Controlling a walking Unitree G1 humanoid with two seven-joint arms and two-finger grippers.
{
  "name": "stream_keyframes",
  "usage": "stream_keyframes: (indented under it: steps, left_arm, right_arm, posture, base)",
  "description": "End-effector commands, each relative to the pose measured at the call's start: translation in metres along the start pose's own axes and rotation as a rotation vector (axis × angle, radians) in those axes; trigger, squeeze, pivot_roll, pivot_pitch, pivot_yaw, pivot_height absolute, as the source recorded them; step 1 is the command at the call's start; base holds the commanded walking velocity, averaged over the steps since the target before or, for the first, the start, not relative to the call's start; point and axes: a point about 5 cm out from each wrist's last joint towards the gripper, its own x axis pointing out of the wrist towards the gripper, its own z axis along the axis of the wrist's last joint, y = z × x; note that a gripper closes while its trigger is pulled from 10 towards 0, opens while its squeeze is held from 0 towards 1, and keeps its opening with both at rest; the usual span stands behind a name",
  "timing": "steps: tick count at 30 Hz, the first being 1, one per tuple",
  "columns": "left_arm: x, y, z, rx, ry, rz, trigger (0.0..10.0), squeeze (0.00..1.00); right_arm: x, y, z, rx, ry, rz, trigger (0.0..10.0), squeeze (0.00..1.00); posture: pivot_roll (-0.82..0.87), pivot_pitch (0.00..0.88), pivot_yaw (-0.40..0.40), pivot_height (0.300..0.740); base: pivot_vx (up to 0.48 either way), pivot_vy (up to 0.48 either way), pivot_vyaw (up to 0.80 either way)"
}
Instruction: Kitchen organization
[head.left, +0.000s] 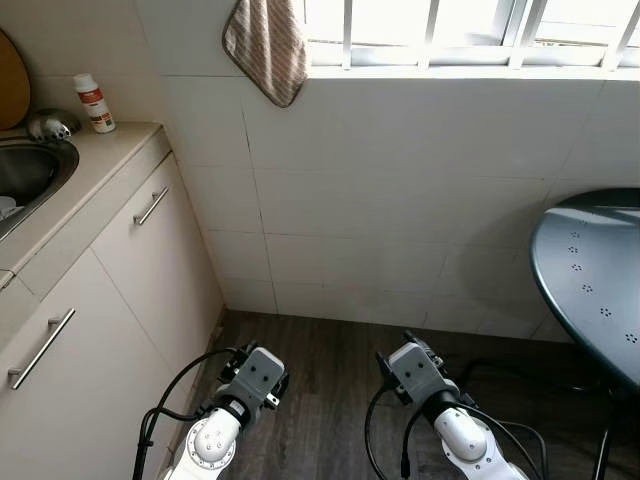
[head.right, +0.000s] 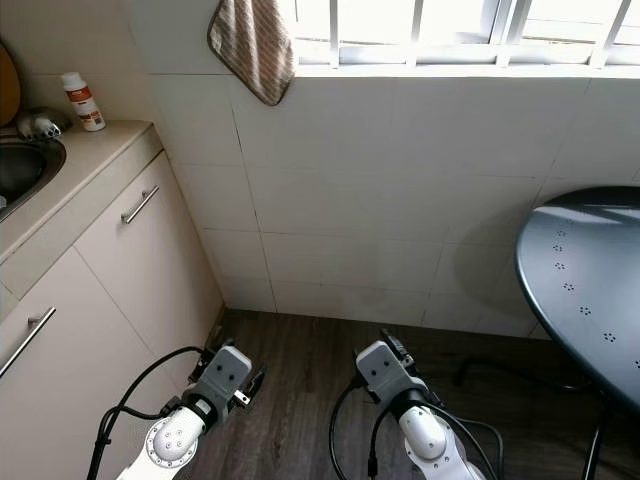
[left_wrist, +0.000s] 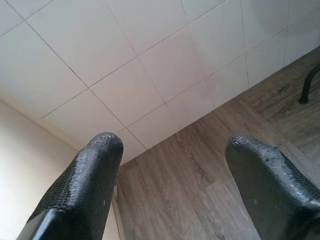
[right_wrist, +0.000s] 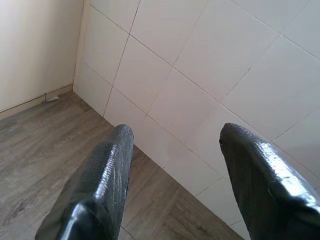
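Both arms hang low over the wooden floor in front of me. My left gripper is open with nothing between its fingers, pointing at the foot of the tiled wall. My right gripper is open too and holds nothing, also facing the white tiles. On the counter at the far left stand a small white bottle with a red label and a little grey object. Beside them is the rim of a steel sink.
Beige cabinet doors with metal bar handles run down the left side. A round dark table fills the right. A striped cloth hangs beside the window. Dark wood floor lies between cabinets and table.
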Motion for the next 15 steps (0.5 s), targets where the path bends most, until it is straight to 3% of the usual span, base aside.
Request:
stream_keyframes:
  steps: [1,15]
  left_arm:
    - [0.0003,0.0037,-0.0008,-0.01,-0.003,0.011,10.0,0.0]
    - [0.0004,0.0039,-0.0008,-0.01,-0.003,0.012,10.0,0.0]
  right_arm:
    - [0.0019,-0.0004,0.0011,0.024,-0.006,-0.002,10.0,0.0]
    - [0.0022,-0.0003,0.0008,0.021,-0.001,-0.001,10.0,0.0]
  posture:
    - [0.02,0.0,0.015,0.74]
    - [0.02,0.0,0.015,0.74]
  base:
    - [0.0,0.0,0.0]
    - [0.0,0.0,0.0]
